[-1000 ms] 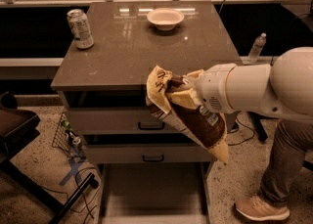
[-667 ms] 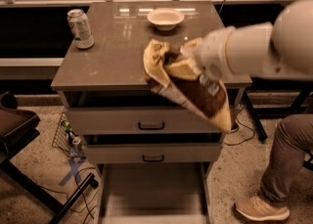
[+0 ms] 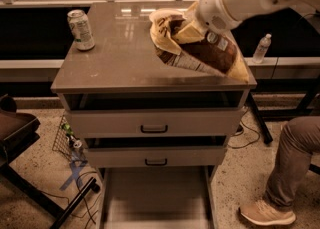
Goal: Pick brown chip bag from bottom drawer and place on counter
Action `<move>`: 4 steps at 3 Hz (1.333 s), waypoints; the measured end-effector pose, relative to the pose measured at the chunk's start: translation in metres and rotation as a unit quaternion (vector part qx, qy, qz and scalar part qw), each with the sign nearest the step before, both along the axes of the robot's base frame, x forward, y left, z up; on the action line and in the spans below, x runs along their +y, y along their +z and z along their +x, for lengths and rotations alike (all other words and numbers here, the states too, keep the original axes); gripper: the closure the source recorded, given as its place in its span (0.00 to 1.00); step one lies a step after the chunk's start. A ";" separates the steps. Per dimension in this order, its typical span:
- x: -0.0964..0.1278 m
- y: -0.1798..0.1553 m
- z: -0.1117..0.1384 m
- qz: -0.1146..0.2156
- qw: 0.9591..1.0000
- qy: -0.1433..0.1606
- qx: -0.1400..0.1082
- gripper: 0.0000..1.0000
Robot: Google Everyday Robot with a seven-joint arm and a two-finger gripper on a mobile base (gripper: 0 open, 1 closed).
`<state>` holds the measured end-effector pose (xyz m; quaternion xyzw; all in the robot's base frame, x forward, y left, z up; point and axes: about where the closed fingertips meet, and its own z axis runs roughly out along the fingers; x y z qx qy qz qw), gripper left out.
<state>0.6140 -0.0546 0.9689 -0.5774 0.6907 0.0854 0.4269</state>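
Where the white arm reaches in from the upper right, we find the gripper pinching the brown chip bag near its upper edge. Below the fingers, the bag slants over the counter, its long axis running back-left to front-right. Far beneath them, the bottom drawer stands open.
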 end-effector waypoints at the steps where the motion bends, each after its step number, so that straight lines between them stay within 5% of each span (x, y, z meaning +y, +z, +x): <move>1: 0.020 -0.019 0.048 -0.045 0.997 0.060 0.010 1.00; 2: 0.043 -0.034 0.087 -0.073 0.991 0.110 0.021 1.00; 3: 0.044 -0.006 0.099 -0.064 0.992 0.106 -0.004 0.74; 4: 0.047 -0.009 0.099 -0.064 0.992 0.109 -0.002 0.51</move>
